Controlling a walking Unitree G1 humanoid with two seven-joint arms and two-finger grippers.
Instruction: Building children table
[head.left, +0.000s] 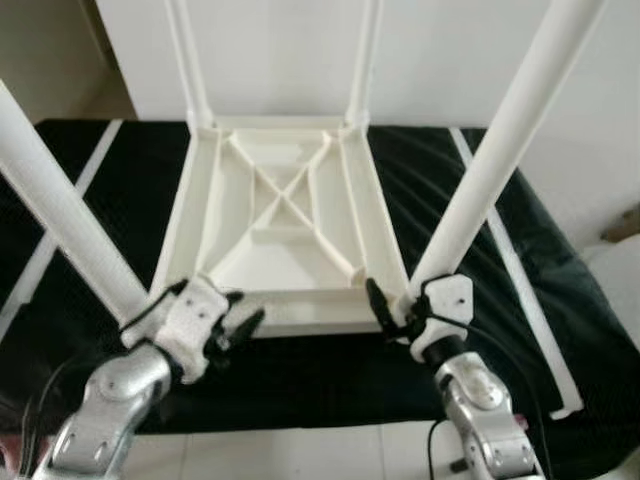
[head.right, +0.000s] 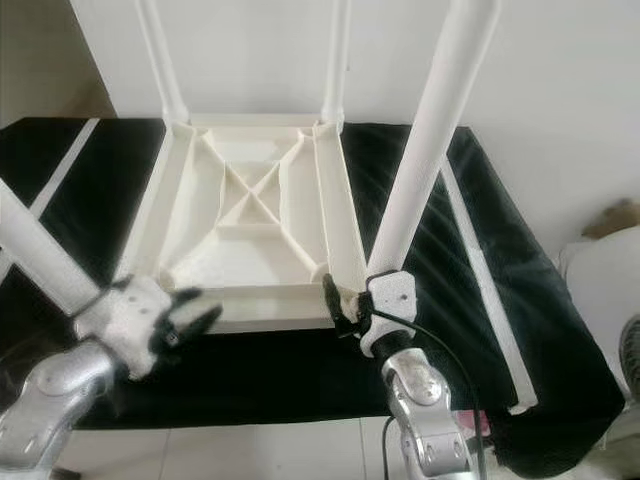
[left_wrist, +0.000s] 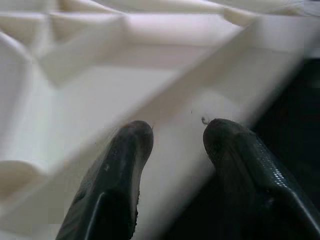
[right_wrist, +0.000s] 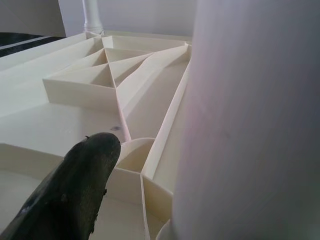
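The white table (head.left: 285, 215) lies upside down on the black counter (head.left: 560, 300), four legs up. The right hand (head.left: 392, 310) grips the near right leg (head.left: 480, 190); the left hand (head.left: 235, 335) waits open by the near edge. Next: twist that leg tight

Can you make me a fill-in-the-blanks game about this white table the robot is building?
1. The white table lies upside down, so its legs point ____.
2. The cloth under the table is ____ in colour.
3. The right claw is at the bottom of a table ____.
4. The ribs in the middle of the table's underside cross in the shape of the letter ____.

Missing words: up; black; leg; X
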